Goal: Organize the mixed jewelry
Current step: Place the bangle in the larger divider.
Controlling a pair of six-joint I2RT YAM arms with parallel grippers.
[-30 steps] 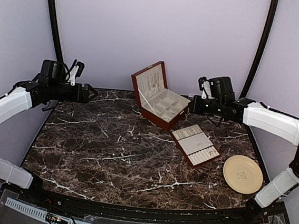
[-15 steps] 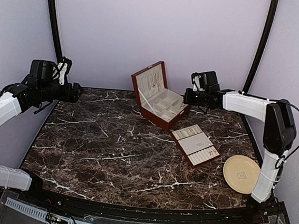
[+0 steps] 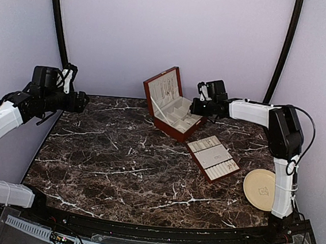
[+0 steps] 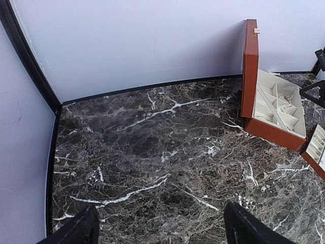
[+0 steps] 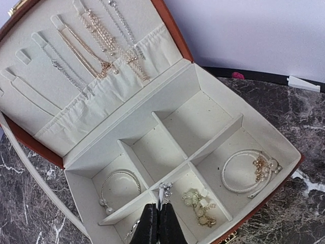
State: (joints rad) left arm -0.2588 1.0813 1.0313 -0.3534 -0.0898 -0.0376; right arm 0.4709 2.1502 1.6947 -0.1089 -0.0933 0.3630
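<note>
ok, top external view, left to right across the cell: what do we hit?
left gripper → wooden jewelry box, lid up → lined tray insert → beige plate. I left out the right gripper: it sits over the box, so its place in the order is unclear.

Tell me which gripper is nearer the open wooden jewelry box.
Right. The right gripper, pinching a small silvery piece, hangs just above the box's divided compartments; the left gripper is open, far off above the table's left side.
</note>
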